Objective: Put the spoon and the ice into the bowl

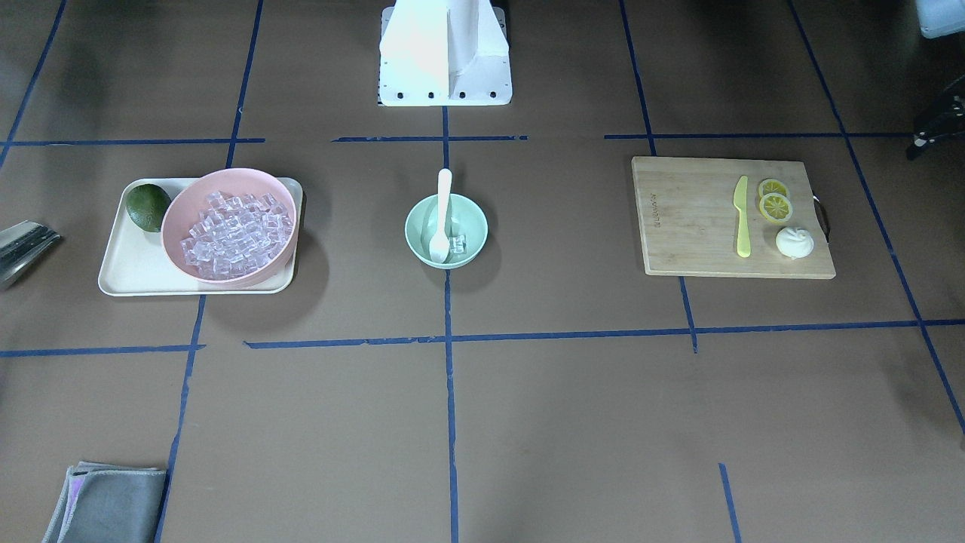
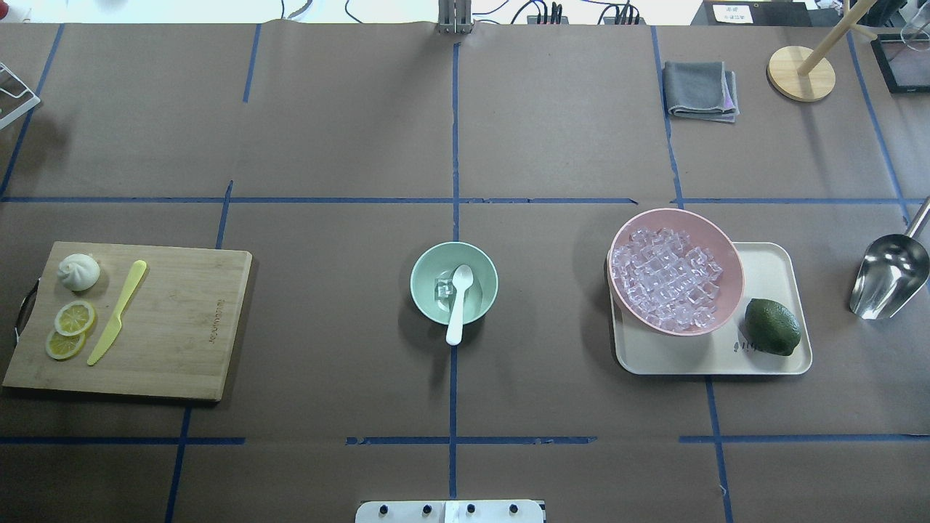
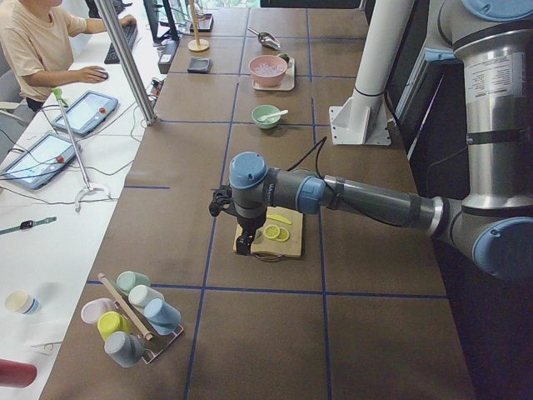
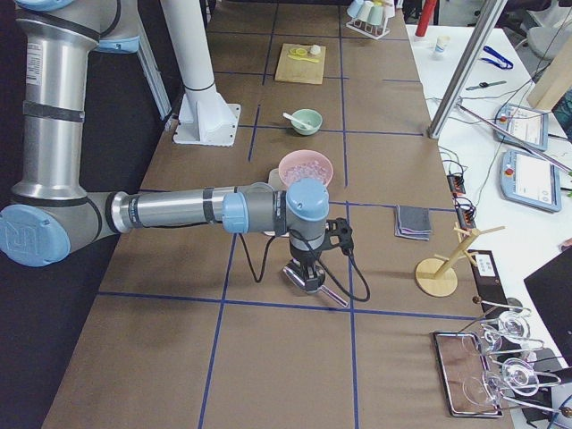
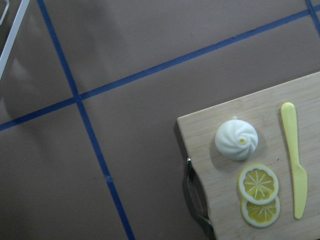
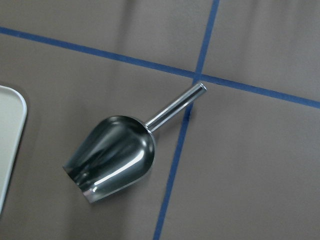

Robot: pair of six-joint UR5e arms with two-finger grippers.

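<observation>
Counting two bowls: bowl [image 2: 425, 276] holds one spoon [image 2: 458, 309] plus ice [image 2: 443, 288]; pink bowl [image 2: 729, 250] holds many cubes [image 2: 672, 280]; left claw [image 3: 244, 244], right claw [image 4: 302, 279]: empty, but open or closed, cannot tell.

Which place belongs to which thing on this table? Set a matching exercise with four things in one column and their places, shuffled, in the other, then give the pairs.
Things
1. spoon
2. avocado
3. yellow knife
4. metal scoop

Places
a. on the cutting board
b. on the bare table, beside the tray
c. in the mint-green bowl, handle over the rim
d. on the tray, next to the pink bowl

Pairs: 1-c, 2-d, 3-a, 4-b
</observation>
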